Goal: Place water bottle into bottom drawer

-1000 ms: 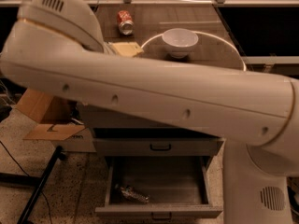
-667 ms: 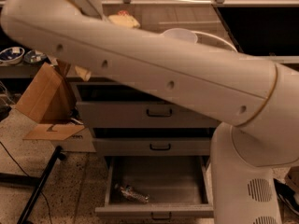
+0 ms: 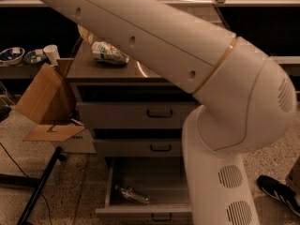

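Observation:
The water bottle (image 3: 132, 194), clear and crinkly, lies on its side inside the bottom drawer (image 3: 140, 213), near the drawer's left front. The bottom drawer is pulled out from under the two taller grey drawers. My white arm (image 3: 154, 41) sweeps across the view from upper left to lower right. The gripper is largely hidden behind the arm, near the top of the frame, left of centre.
A white-and-green labelled container (image 3: 108, 53) lies on the cabinet top (image 3: 89, 69). An open cardboard box (image 3: 44, 100) leans at the cabinet's left. Bowls and a cup (image 3: 50, 53) sit on a low shelf far left. A black stand leg (image 3: 40, 186) crosses the floor. A shoe (image 3: 279, 191) is at right.
The arm has swung upward and left across the view, uncovering the labelled container and covering the bowl and can. The bottle stays in the open bottom drawer.

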Controlling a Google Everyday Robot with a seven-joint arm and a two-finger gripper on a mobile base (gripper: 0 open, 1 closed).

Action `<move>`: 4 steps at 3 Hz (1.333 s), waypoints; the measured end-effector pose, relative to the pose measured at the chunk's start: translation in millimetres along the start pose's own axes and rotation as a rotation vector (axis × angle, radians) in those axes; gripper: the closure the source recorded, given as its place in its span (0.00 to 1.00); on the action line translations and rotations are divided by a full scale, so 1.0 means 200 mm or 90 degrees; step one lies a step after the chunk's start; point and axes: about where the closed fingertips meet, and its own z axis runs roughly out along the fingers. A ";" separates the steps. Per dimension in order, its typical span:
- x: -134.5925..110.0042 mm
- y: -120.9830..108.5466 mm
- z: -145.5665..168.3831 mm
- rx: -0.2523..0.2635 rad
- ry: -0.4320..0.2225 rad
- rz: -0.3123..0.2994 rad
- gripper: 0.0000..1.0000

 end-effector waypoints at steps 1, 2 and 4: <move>-0.14 -0.15 0.01 0.033 0.011 0.030 0.00; -0.27 -0.36 0.09 0.071 0.019 0.069 0.00; -0.28 -0.50 0.50 0.049 0.048 0.128 0.00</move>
